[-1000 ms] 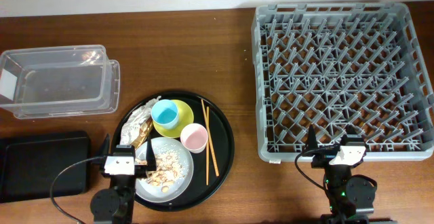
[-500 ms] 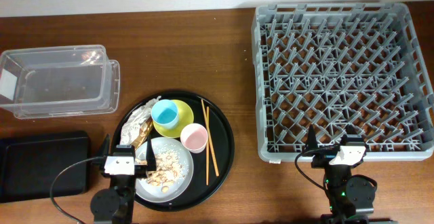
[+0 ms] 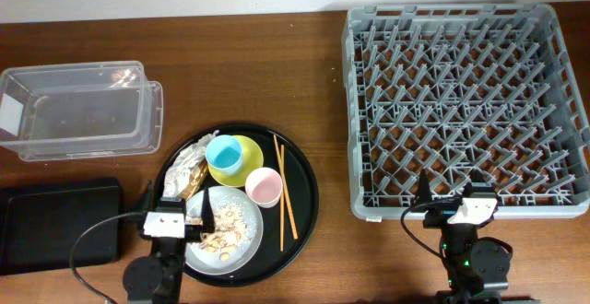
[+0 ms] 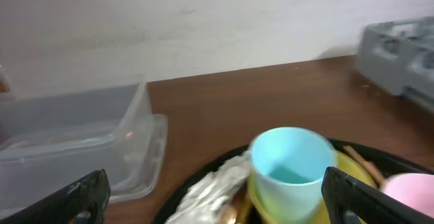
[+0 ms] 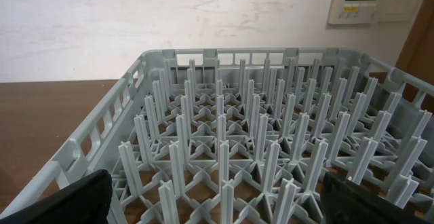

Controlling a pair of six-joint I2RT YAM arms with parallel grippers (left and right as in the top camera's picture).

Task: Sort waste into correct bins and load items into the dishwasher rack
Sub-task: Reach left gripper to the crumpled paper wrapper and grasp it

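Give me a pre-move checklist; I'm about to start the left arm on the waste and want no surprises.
1. Left gripper open and empty: ok.
2. Right gripper open and empty: ok.
3. Clear tub empty, ready for waste: ok.
4. Dishwasher rack has no items in it: ok.
5. Light-blue cup standing free: not ok, it sits in the yellow bowl.
6. Food scraps off the white plate: not ok, they lie on it.

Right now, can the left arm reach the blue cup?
Probably yes. The light-blue cup stands ahead of the open left fingers, in the yellow bowl, with nothing in front of it.
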